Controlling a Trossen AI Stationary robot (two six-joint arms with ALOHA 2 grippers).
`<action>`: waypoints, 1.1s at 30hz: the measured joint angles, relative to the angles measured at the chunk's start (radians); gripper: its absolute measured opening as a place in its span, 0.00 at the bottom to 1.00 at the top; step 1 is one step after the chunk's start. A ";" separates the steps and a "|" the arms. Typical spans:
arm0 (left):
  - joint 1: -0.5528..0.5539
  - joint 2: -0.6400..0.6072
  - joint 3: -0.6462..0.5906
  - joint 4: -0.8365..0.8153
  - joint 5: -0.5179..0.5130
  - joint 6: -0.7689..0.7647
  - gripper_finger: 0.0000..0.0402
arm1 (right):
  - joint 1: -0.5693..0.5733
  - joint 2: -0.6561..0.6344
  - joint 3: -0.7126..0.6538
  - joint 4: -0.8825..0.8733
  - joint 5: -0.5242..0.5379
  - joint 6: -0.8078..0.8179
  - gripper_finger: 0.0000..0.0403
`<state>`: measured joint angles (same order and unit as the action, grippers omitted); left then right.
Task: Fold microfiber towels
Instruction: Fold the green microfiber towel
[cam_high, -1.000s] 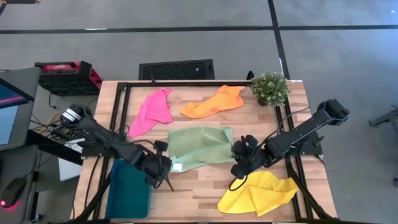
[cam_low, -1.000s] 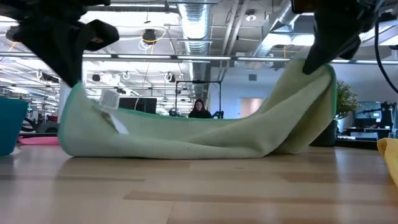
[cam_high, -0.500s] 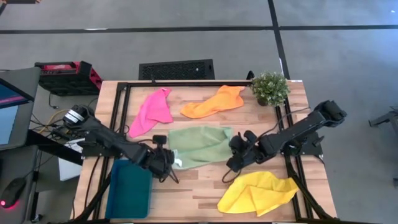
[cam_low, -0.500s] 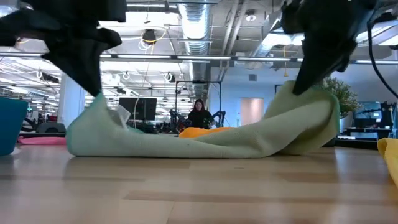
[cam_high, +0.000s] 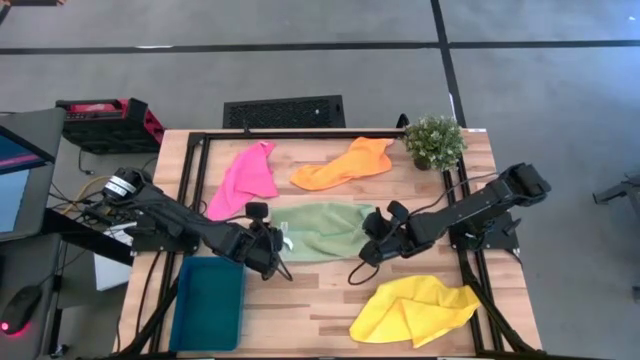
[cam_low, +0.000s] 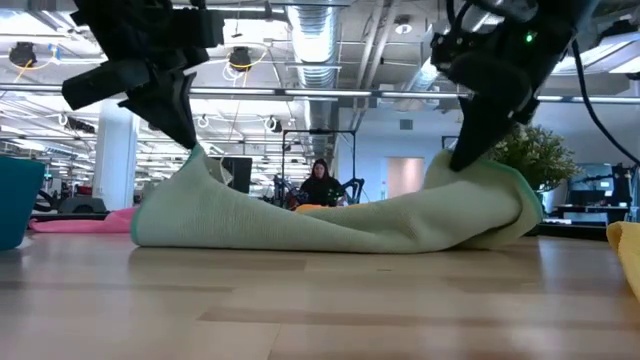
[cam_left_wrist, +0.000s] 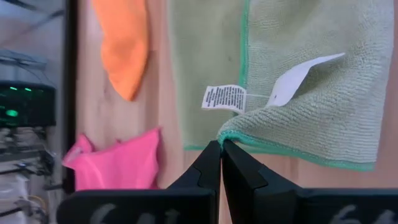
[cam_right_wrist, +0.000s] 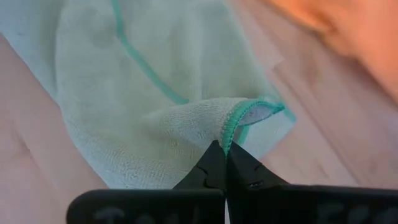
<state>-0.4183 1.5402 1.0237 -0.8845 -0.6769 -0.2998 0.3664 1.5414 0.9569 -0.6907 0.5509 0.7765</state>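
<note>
Green towel (cam_high: 322, 232) mid-worktop, first fold under way: left fingers (cam_left_wrist: 221, 157) and right fingers (cam_right_wrist: 225, 155) each pinch corner, raised over cloth (not yet laid). Pink towel (cam_high: 243, 178), orange towel (cam_high: 345, 163), yellow towel (cam_high: 415, 308) around it, unfolded.

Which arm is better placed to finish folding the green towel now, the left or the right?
Neither alone. The left gripper and right gripper each pinch one corner of the green towel, already carried over the cloth; both should probably lower together.
</note>
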 joint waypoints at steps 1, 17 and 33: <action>-0.005 0.000 0.000 0.000 -0.022 0.000 0.00 | 0.007 -0.009 0.000 -0.001 0.022 0.000 0.03; 0.053 -0.001 0.000 -0.073 -0.211 -0.092 0.00 | -0.008 -0.037 0.001 -0.038 0.198 0.024 0.03; 0.203 -0.001 0.000 -0.086 -0.085 -0.157 0.00 | -0.119 -0.037 0.001 -0.060 0.090 0.027 0.04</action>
<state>-0.2155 1.5391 1.0241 -0.9703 -0.7624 -0.4565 0.2475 1.5047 0.9577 -0.7506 0.6405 0.8032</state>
